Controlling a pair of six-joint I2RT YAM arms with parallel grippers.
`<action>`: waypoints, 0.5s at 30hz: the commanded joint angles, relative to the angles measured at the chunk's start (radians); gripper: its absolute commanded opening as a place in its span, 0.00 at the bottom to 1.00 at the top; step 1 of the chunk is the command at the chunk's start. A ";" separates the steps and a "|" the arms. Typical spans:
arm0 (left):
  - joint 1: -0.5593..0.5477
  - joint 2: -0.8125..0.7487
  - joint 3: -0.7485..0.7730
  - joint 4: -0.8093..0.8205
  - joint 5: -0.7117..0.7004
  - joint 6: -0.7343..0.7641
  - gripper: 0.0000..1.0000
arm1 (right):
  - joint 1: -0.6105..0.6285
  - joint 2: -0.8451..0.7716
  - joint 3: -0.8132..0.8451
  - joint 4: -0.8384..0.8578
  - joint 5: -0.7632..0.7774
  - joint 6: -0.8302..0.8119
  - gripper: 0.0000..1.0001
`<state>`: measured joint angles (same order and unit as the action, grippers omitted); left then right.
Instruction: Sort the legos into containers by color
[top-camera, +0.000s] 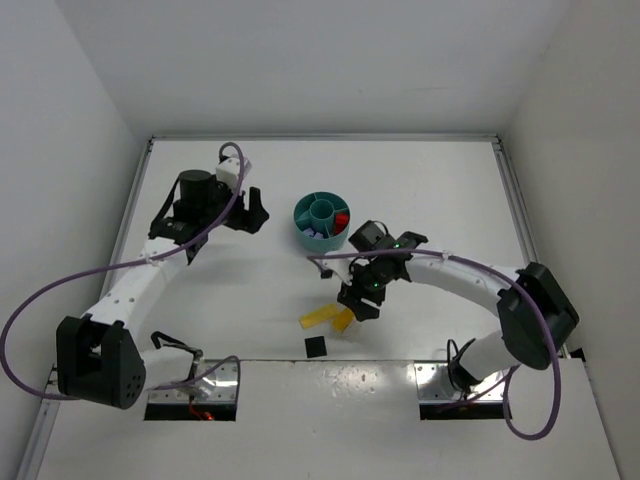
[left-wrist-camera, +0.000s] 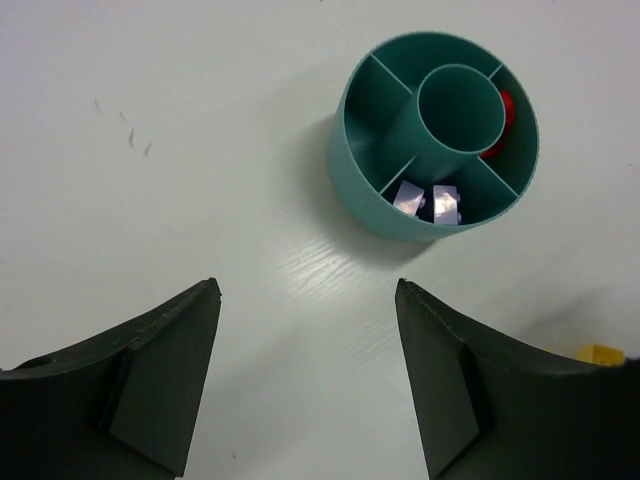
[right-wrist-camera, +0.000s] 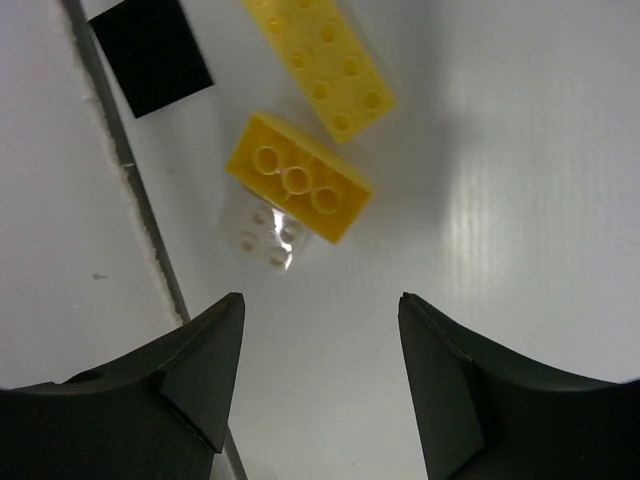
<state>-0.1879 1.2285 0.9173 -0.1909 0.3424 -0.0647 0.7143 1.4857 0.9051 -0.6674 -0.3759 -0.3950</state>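
The round teal dish (top-camera: 303, 212) (left-wrist-camera: 352, 185) stands mid-table. Its near compartment holds two pale purple legos (left-wrist-camera: 428, 201) (top-camera: 317, 234), and a red lego (left-wrist-camera: 504, 112) (top-camera: 342, 220) lies in the right compartment. My left gripper (left-wrist-camera: 307, 290) (top-camera: 251, 212) hovers open just left of the dish, with nothing between its fingers. My right gripper (right-wrist-camera: 320, 300) (top-camera: 360, 304) is open and empty over two yellow legos, a long one (right-wrist-camera: 320, 60) (top-camera: 319, 319) and a shorter one (right-wrist-camera: 298, 185) (top-camera: 343, 320). An off-white lego (right-wrist-camera: 265, 237) sits tucked against the shorter yellow one.
A flat black square (right-wrist-camera: 150, 50) (top-camera: 316, 346) lies by the table's front seam (right-wrist-camera: 130, 180), close to the yellow legos. White walls enclose the table on the left, back and right.
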 joint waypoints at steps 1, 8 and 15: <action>0.036 -0.050 0.005 0.018 0.009 0.005 0.76 | 0.092 -0.016 -0.021 -0.027 0.068 0.024 0.64; 0.056 -0.050 0.005 0.018 0.009 -0.004 0.76 | 0.198 0.048 0.020 -0.043 0.155 0.208 0.64; 0.056 -0.050 0.005 0.027 0.018 -0.004 0.76 | 0.221 0.179 0.089 -0.146 0.084 0.277 0.62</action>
<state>-0.1421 1.1942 0.9169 -0.1936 0.3462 -0.0643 0.9302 1.6451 0.9539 -0.7658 -0.2687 -0.1783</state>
